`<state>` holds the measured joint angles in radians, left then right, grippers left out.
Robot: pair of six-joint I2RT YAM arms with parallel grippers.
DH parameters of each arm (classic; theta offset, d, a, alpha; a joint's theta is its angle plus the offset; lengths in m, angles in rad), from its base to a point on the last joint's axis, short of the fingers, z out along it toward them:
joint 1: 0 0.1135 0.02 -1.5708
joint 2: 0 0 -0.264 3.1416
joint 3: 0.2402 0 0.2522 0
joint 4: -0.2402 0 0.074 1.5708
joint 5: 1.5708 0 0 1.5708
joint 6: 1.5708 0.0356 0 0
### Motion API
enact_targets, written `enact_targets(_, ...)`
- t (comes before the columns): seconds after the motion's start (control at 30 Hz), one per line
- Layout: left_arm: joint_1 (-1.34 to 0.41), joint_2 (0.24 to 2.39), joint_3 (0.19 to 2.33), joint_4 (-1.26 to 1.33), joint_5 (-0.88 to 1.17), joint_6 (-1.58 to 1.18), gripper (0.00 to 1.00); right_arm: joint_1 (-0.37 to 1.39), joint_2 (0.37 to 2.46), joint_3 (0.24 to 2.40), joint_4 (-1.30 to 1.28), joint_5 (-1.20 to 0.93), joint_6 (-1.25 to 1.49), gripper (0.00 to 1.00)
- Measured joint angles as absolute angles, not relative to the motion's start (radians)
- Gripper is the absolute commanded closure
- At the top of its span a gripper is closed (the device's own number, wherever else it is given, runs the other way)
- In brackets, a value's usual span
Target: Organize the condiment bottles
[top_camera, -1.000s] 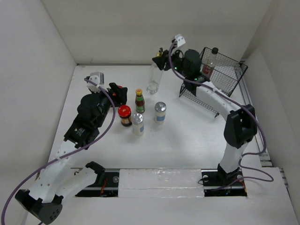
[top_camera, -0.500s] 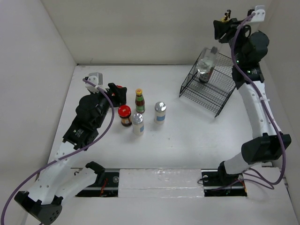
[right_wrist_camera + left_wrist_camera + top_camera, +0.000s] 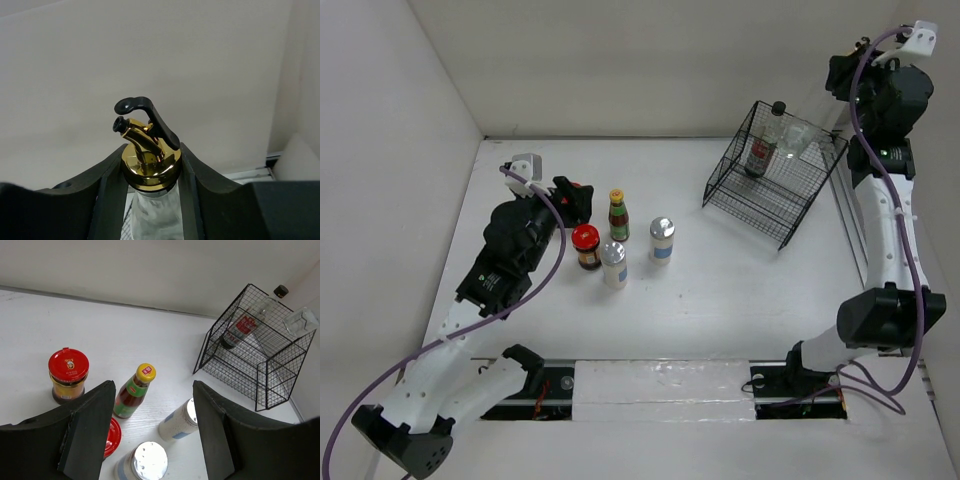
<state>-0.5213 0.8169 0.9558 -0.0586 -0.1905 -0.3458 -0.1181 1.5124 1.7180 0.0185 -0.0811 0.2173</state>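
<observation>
Clear glass with a gold pourer cap: clear gold-capped glass bottle [image 3: 798, 138]. It is held by the neck just under the cap, between the fingers of the right hand [image 3: 151, 155], which is closed on it. The body hangs tilted below that hand, at the top of the black wire basket [image 3: 752, 207]. Whether its base rests on the wire cannot be told. The neck grip is judged to keep the hand above the wire while the body goes in.

Black-capped bottle [image 3: 763, 143]: in the basket, below the right hand and just beside its load, leaning towards the back wire. Judged stowed, which marks the basket as the collecting place.

Yellow-capped dark sauce bottle [image 3: 134, 390]: upright on the worktop [image 3: 720, 300], just ahead of the left hand [image 3: 575, 205].

Silver-lidded white shakers [image 3: 176, 421], two: upright, ahead of the left hand and nearer the arm bases. They are close to the sauce bottle but apart from it.

Red-lidded dark jars [image 3: 68, 372], two: one just beyond the left hand on its far side, one close under a finger.

Left hand: fingers well apart with nothing between them, high beside the cluster. Judged placed for the next pick.

Five items are judged to await transfer.
</observation>
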Motion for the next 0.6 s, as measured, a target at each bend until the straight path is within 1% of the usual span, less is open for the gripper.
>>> enact_targets(0.17,-0.521,0.823,0.956,-0.053,-0.191,-0.346,0.41,-0.136,1.525,1.739,0.005,-0.006,0.188,0.81)
enact_targets(0.4,-0.521,0.824,0.956,-0.05,-0.191,-0.346,0.41,-0.136,1.617,1.834,0.007,0.117,0.141,0.81)
enact_targets(0.6,-0.521,0.834,0.956,-0.049,-0.191,-0.346,0.41,-0.136,1.645,1.824,0.014,0.22,0.127,0.81)
